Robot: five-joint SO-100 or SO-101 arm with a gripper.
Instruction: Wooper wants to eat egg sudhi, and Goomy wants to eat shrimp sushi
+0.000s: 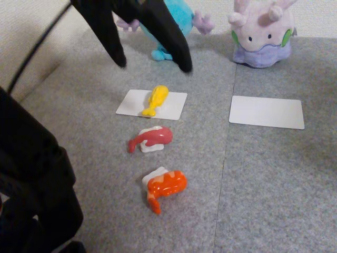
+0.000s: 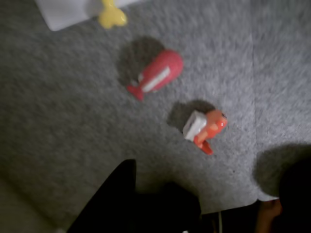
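In the fixed view my black gripper (image 1: 151, 62) hangs open above the carpet, its two fingers spread wide with nothing between them. Just in front of it the yellow egg sudhi (image 1: 155, 99) lies on a white card (image 1: 174, 105); the wrist view catches its tail (image 2: 112, 15). Blue Wooper (image 1: 181, 18) sits behind the gripper, partly hidden by it. Lilac Goomy (image 1: 260, 34) sits at the back right. The orange shrimp sushi (image 1: 166, 185) (image 2: 206, 127) lies on its side nearest the camera, on bare carpet.
A pink-red sushi (image 1: 152, 138) (image 2: 158, 73) lies between the egg and the shrimp. A second white card (image 1: 267, 112) lies bare in front of Goomy. The arm's black body (image 1: 31, 179) fills the lower left. A carpet seam (image 1: 226, 153) runs front to back.
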